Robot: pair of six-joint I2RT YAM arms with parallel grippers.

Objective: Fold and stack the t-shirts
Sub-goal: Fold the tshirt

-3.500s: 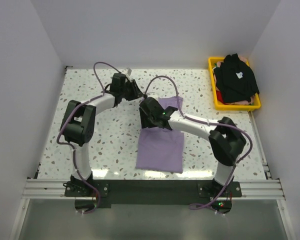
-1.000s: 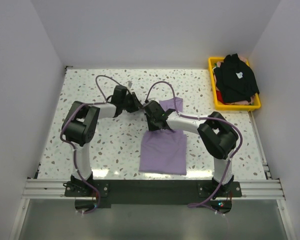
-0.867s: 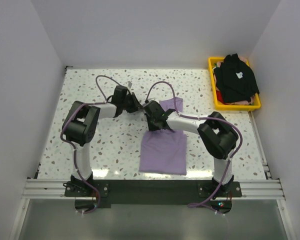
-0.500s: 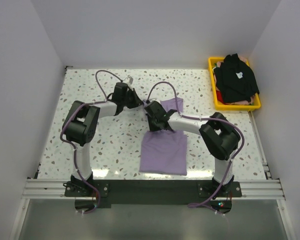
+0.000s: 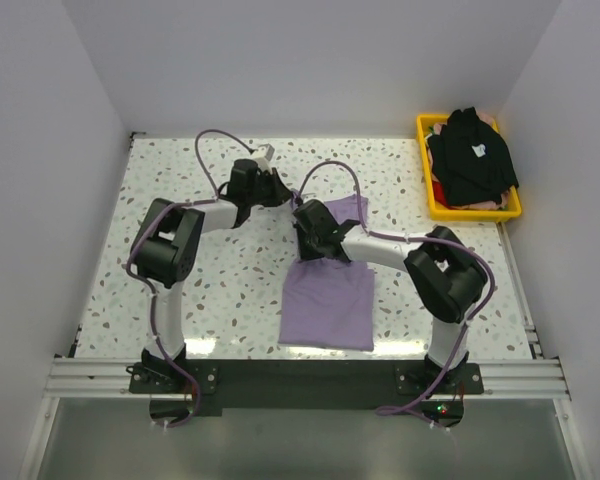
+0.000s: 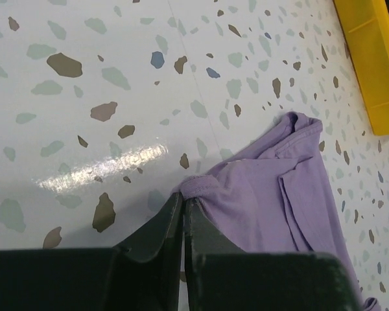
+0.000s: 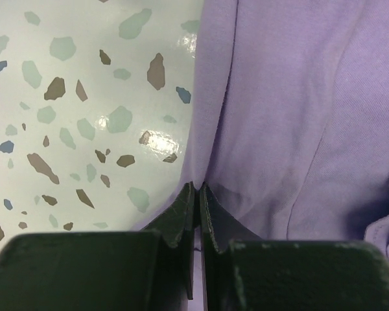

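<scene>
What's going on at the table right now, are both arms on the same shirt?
Yes. Both arms are working the lavender t-shirt, which lies partly folded on the table. The left hand is shut on a bunched bit of its far edge, and the right hand is pinched on its side edge. The black t-shirt sits heaped in the yellow basket at the far right corner.
</scene>
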